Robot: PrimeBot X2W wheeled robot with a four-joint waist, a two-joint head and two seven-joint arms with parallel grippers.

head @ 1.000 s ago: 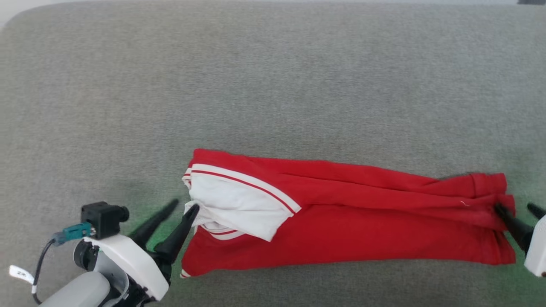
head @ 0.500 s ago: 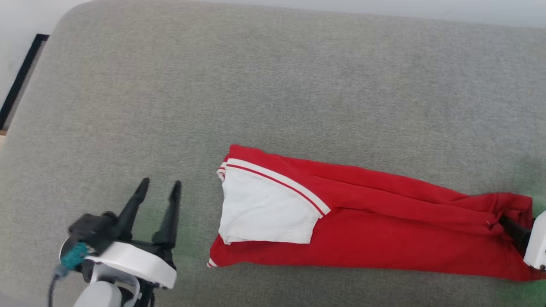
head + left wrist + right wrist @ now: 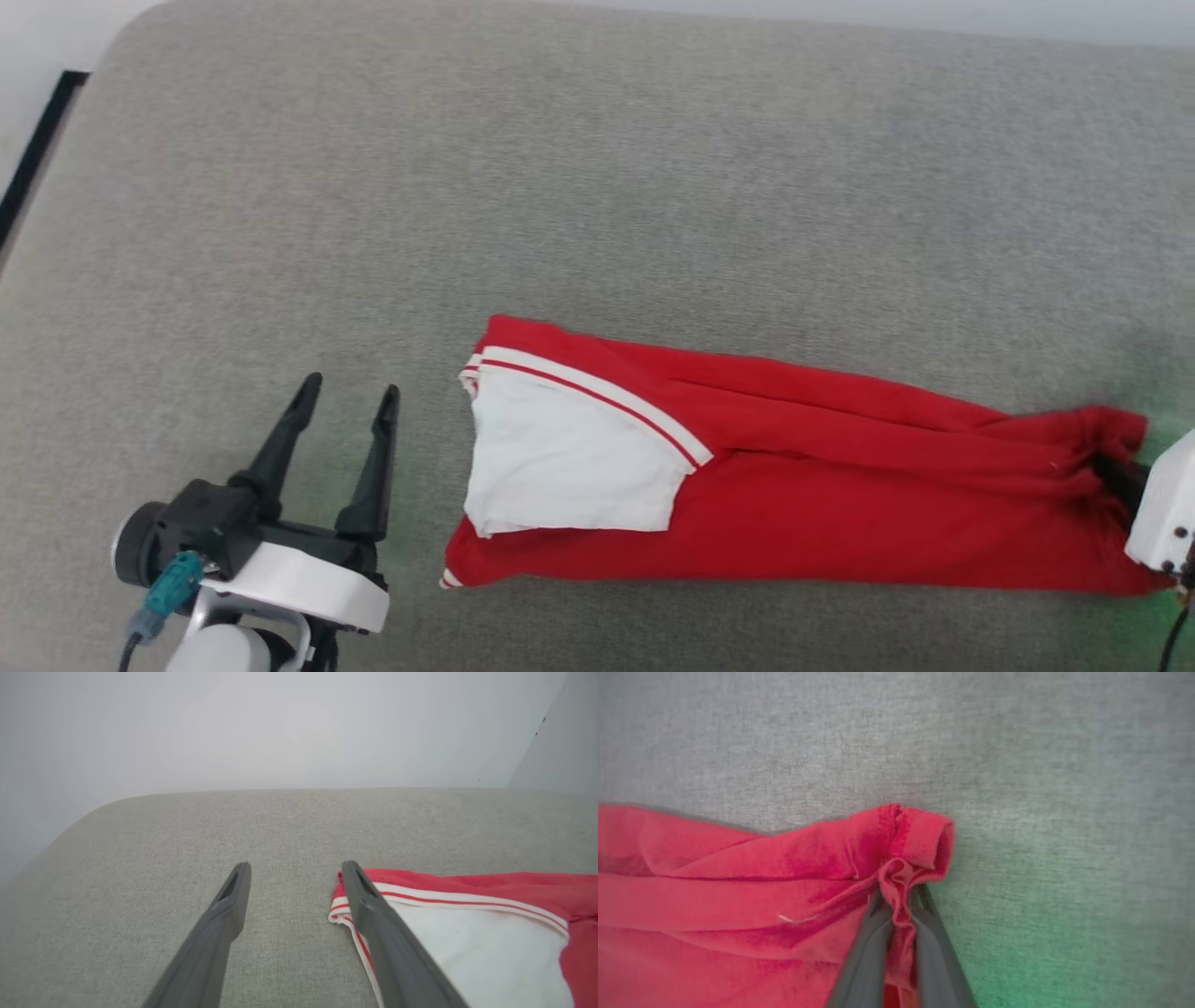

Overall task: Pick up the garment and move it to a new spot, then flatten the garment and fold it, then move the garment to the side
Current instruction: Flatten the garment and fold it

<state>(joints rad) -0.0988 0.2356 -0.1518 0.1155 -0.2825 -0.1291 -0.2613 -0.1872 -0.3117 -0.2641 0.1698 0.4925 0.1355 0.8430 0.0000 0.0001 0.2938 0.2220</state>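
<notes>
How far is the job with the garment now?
Not done yet: the garment lies stretched out, apparently folded lengthwise, on the grey surface. In hand: the right gripper is shut on its red end; the left gripper is open beside the white cuff, apart. Left: perhaps another fold, then moving it aside.

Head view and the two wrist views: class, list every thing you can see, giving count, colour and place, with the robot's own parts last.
garment: one, bright red with a white stripe-edged panel at its left end, stretched across the near middle of the surface.
padded surface: one, grey fabric, under everything.
wall: one, pale, behind the surface.
dark strip: one, black, upper left past the surface's corner.
left pincer: one, dark fingers, open, lower left, apart from the garment.
right pincer: one, dark fingers, shut on the garment's bunched right end.
</notes>
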